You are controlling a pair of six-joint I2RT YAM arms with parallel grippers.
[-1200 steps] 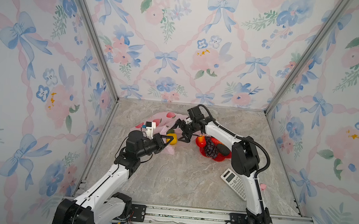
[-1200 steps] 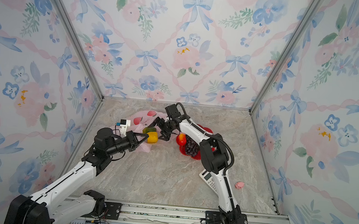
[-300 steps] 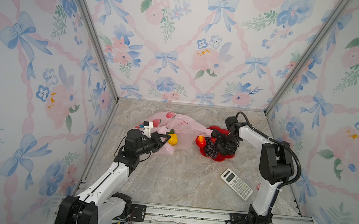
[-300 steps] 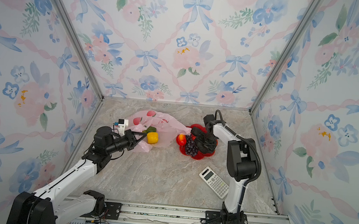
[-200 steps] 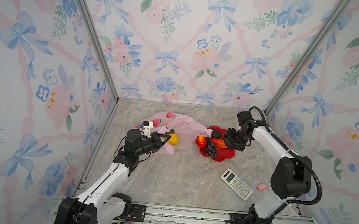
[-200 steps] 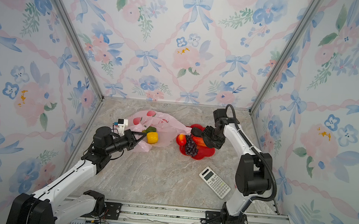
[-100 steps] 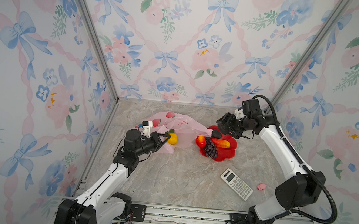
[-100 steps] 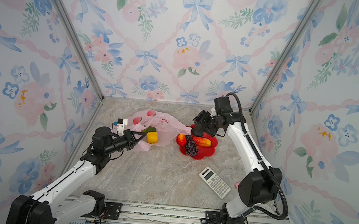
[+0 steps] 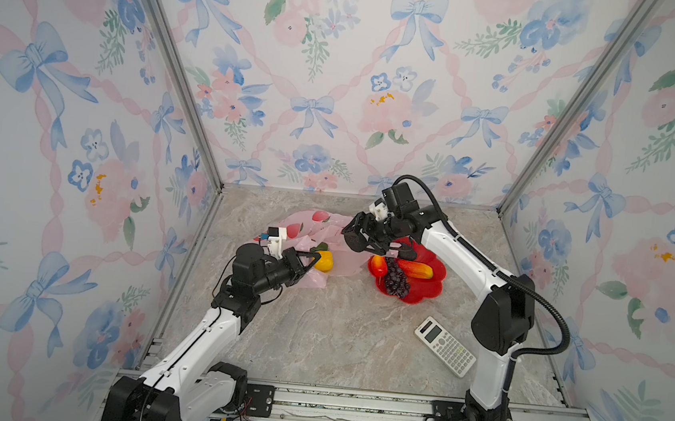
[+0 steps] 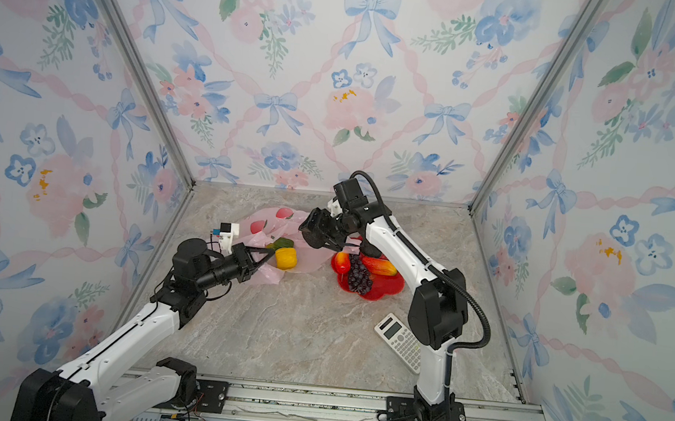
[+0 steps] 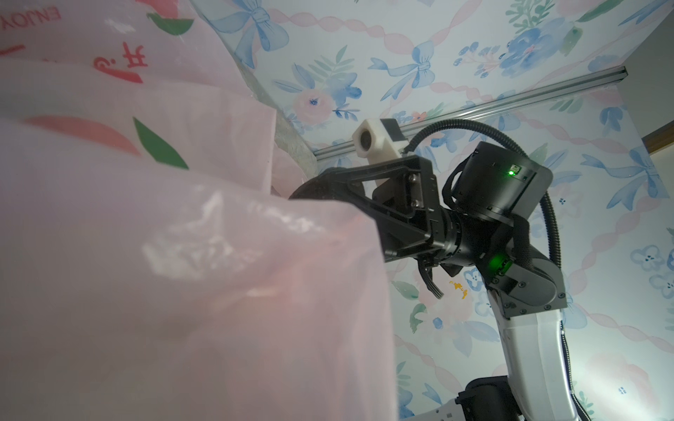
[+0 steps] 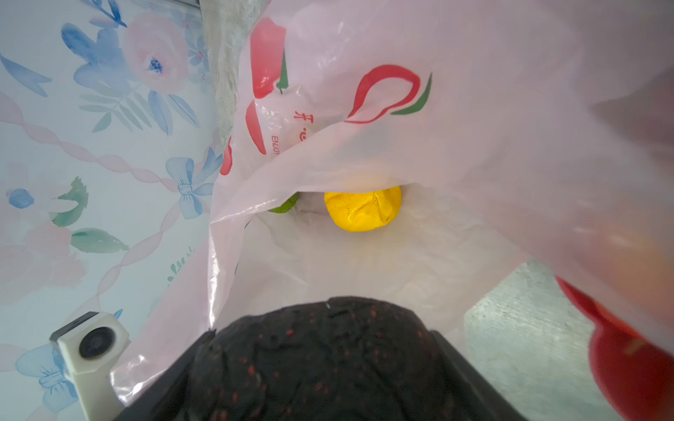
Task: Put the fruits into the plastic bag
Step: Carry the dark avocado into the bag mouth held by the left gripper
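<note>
The right claw [image 9: 357, 238] clamps the avocado [image 12: 321, 364] at the mouth of the plastic bag [image 9: 305, 227]!
The left claw [image 9: 310, 258] pinches its rim, away from the red plate [image 9: 433, 288]; lemon [image 12: 363, 209] already inside. Film's flimsy, likely collapses; avocado looks slick, best held across its middle.

In the right wrist view the avocado [image 12: 321, 364] runs off the picture's edge and covers most of the fingers [image 12: 459, 364] beside it. We see only a sliver of the green fruit [image 12: 286, 206] behind a fold of the plastic bag [image 12: 474, 109], whose near film blurs. In the left wrist view the bag hides the fingers of the left gripper [image 9: 315, 258] altogether.
</note>
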